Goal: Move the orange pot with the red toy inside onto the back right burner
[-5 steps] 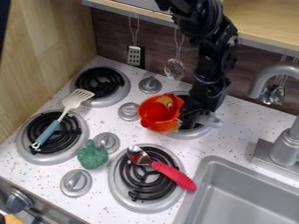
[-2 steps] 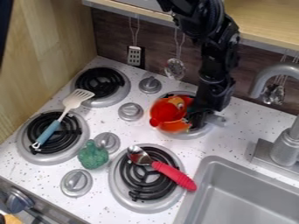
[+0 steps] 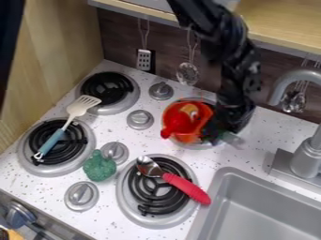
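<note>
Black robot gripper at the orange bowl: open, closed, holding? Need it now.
Black robot gripper: right beside the orange bowl on the back-right burner; open or closed can't be told, so neither can a firm hold.

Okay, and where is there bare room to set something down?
The visible sink floor is bare, as is the counter between sink, faucet and rear right burner. It is crowded at that burner, with the orange bowl and gripper close together, and between the front burners, where the green broccoli and knobs sit.
</note>
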